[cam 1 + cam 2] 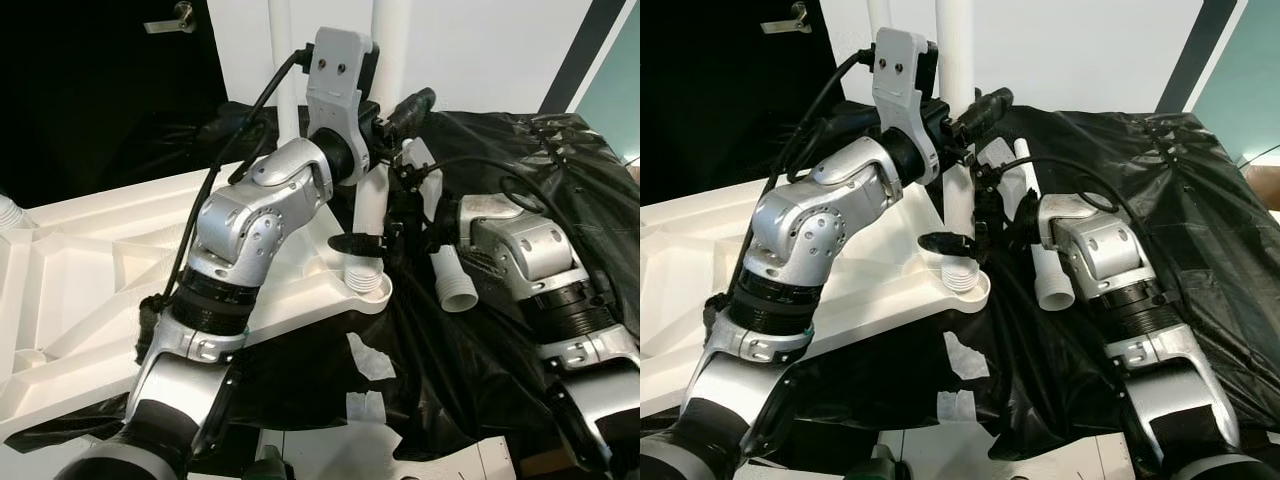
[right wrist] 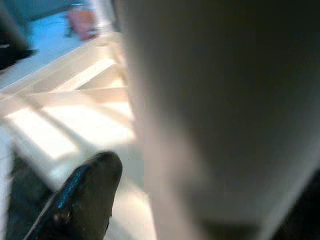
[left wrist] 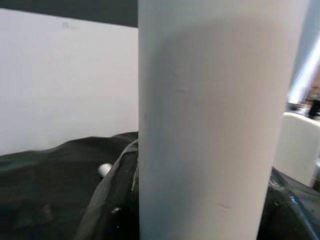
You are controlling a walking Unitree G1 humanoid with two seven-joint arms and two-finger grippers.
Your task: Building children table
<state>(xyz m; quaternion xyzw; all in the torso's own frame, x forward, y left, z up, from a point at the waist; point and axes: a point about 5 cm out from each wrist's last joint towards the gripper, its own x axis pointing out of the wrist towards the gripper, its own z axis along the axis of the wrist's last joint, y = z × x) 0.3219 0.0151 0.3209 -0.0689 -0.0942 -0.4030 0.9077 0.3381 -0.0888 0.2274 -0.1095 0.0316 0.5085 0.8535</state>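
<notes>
The white tabletop (image 1: 90,270) lies upside down on a black plastic sheet. A white table leg (image 1: 372,200) is held upright just over its near corner socket (image 1: 365,285). My left gripper (image 1: 395,115) is shut on the leg high up, and one black finger (image 1: 412,104) sticks out past it. My right gripper (image 1: 375,242) is low on the same leg, just above the socket. In the right wrist view its finger (image 2: 85,195) stands apart from the leg (image 2: 225,125), so it is open. A second upright leg (image 1: 280,60) stands at a far corner.
A loose white leg (image 1: 447,272) with a ribbed end lies on the black sheet (image 1: 560,150) beside my right forearm. Pieces of white tape (image 1: 370,360) stick to the sheet near the front. A dark door (image 1: 100,80) is at back left.
</notes>
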